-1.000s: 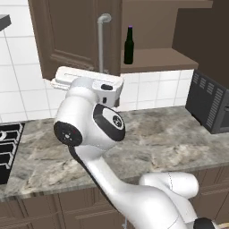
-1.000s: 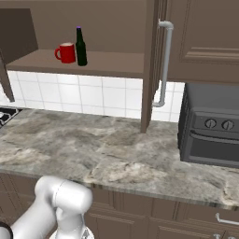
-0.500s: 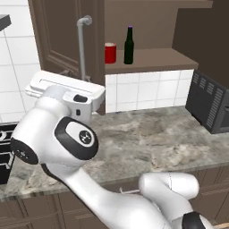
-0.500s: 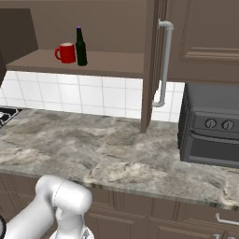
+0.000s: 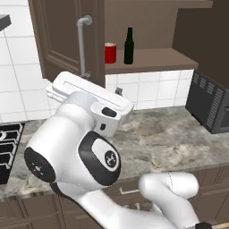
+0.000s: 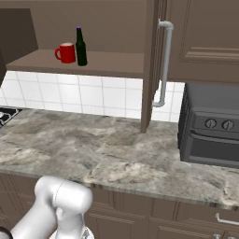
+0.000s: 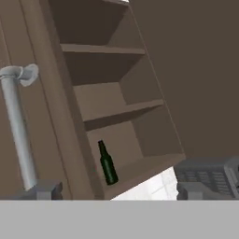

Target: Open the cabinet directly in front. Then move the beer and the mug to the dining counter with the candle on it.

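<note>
- Cabinet [image 7: 116, 74]: both doors stand open; the shelves lie directly ahead of the pincer.
- Arm: it is folded at lower left in the left base view, with the white hand [image 5: 89, 96] raised toward the left door.
- Left door's silver bar handle [image 7: 17, 126]: it runs just above the pincer's left fingertip, apart from it.
- Pincer [image 7: 114, 191]: released, fingertips [image 7: 44, 189] spread wide, nothing between them.
- Beer [image 7: 108, 163]: upright on the lowest shelf, ahead of the pincer and well apart.
- Mug [image 5: 110, 53]: on the same shelf, just beside the beer.
</note>
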Robot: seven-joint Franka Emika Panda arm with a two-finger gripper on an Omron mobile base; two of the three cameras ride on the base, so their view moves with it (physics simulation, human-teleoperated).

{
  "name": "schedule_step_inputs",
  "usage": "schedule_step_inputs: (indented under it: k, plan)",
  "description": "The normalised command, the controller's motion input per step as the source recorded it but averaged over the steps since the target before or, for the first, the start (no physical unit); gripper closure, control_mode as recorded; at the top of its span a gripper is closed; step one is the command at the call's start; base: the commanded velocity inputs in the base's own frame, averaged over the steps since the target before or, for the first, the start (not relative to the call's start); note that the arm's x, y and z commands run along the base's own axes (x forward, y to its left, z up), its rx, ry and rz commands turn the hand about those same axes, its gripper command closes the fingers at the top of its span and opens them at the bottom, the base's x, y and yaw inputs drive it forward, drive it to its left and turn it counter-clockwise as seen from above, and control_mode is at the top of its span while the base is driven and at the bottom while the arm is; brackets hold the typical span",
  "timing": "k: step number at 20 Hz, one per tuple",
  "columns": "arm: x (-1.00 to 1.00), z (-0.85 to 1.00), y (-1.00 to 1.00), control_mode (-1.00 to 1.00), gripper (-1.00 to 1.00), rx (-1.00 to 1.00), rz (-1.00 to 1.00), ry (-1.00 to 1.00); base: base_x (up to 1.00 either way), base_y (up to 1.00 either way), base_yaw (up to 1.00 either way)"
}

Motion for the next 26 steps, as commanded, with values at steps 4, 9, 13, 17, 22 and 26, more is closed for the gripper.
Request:
schedule_step_inputs:
  k: [4, 9, 13, 17, 22, 26]
  plan:
    - [0.00, 0.06, -1.00, -1.00, -1.00, 0.35, 0.20, 0.02, 0.00, 0.00, 0.00]
    - [0.00, 0.08, -1.00, -1.00, -1.00, 0.32, 0.27, 0.00, 0.00, 0.00, 0.00]
    - [0.04, 0.01, -0.93, -1.00, -1.00, 0.25, 0.38, 0.00, 0.00, 0.00, 0.00]
    - [0.52, 0.00, -0.44, -1.00, -1.00, 0.04, 0.55, 0.00, 0.00, 0.00, 0.00]
    - [0.88, 0.00, 0.01, -1.00, -1.00, 0.00, 0.51, 0.00, 0.00, 0.00, 0.00]
    - [1.00, 0.00, 0.20, -1.00, -1.00, 0.00, 0.43, 0.00, 0.00, 0.00, 0.00]
